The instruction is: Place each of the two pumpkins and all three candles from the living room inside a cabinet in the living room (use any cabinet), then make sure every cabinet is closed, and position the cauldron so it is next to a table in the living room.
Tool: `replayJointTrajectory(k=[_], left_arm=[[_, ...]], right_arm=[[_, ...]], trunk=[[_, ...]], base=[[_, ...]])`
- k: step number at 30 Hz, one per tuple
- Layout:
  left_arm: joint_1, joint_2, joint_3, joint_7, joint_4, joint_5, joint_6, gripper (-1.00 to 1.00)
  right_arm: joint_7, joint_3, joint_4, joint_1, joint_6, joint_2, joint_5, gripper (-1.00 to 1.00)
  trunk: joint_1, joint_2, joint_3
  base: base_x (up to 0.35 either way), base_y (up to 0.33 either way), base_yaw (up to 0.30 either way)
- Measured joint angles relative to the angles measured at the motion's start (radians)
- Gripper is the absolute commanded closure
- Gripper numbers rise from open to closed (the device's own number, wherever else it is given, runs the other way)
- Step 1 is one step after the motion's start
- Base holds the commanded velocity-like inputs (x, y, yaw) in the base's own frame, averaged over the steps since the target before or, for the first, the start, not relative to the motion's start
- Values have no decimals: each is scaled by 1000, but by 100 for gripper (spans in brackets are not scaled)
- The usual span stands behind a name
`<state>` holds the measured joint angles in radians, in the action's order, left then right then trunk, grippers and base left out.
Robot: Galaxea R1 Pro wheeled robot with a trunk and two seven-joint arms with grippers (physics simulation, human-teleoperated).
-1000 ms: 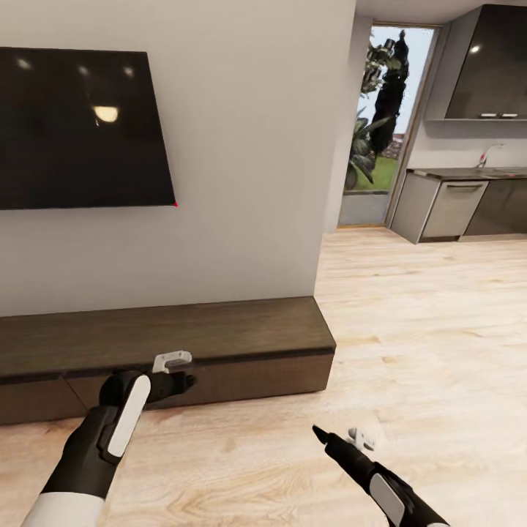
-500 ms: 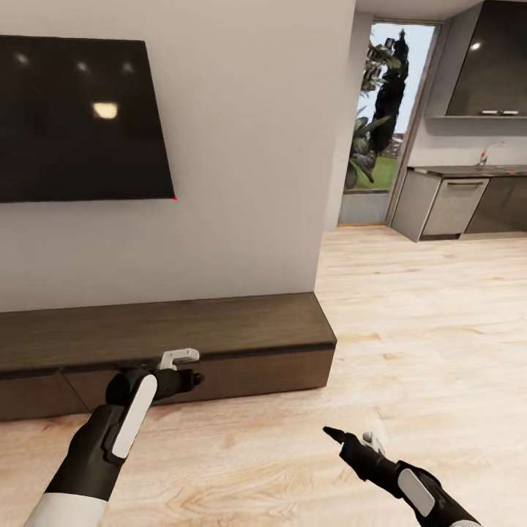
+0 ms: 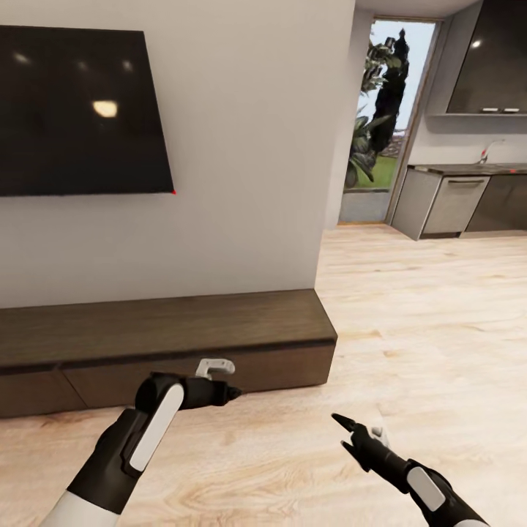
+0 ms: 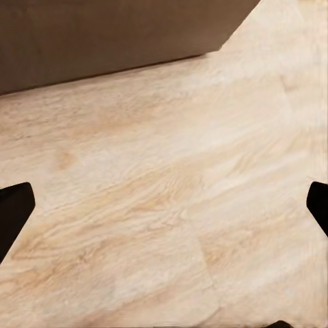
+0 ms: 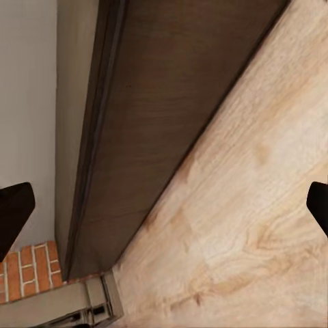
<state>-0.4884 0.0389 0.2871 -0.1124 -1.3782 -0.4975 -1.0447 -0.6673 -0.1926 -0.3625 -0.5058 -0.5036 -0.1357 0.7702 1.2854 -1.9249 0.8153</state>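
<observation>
Running along the foot of a white wall, the cabinet (image 3: pixel 168 333) is a long, low, dark-brown unit with flat fronts, all of them shut as far as can be seen. Its right end stops level with the corner of the wall, where the room opens toward a kitchen.

Just in front of the cabinet's lower edge hangs the left gripper (image 3: pixel 233 393), near the floor. Its fingers stand wide apart with nothing between them; in the left wrist view the dark fingertips (image 4: pixel 14 212) sit at the two sides over bare plank floor (image 4: pixel 171 205). A second ago this gripper was against the cabinet front, farther to the left. It has since slid right and come slightly away from the wood.

The right gripper (image 3: pixel 344 422) has drifted a little right, low over the floor and well clear of the cabinet. It too is spread open and empty.

By my judgement the robot is finishing at the cabinet and turning away, or hunting for a spot to pull a front open.

A dark television (image 3: pixel 80 110) hangs on the wall above the cabinet. To the right lies a broad stretch of open floor, offering easy room to move, toward grey kitchen units (image 3: pixel 454 208) and a glass door (image 3: pixel 384 110).
</observation>
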Motion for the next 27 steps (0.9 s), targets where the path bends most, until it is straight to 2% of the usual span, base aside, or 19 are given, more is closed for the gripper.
replayJointTrajectory(k=[3,6,10,15,19,22,27], left_arm=[[-1,1,31,107,0,-15,0,-100],[-1,8,43,169,0,-17,0,-100],[-2,12,48,193,0,-19,0,-100],[-2,14,49,203,0,-20,0,-100],[-2,14,50,205,0,-20,0,-100],[-2,14,50,206,0,-20,0,-100],[-2,14,50,208,-1,-21,0,-100]], right_arm=[[-43,-12,-5,-3,3,-7,2,-100],[-58,-24,-13,-4,3,-12,3,-100],[-62,-34,-17,-8,5,-12,4,-100],[-63,-75,-22,-15,30,-10,4,-100],[-65,-126,-24,-21,69,-7,8,-100],[-81,-155,-27,-33,73,-6,36,-100],[-136,-166,-23,-50,73,-4,76,-100]], trunk=[[12,-21,9],[23,-42,19],[38,-70,31],[58,-105,47],[73,-133,60],[84,-154,69],[104,-189,85]], base=[[0,0,0],[0,0,0],[0,0,0],[0,0,0],[0,0,0],[0,0,0],[0,0,0]])
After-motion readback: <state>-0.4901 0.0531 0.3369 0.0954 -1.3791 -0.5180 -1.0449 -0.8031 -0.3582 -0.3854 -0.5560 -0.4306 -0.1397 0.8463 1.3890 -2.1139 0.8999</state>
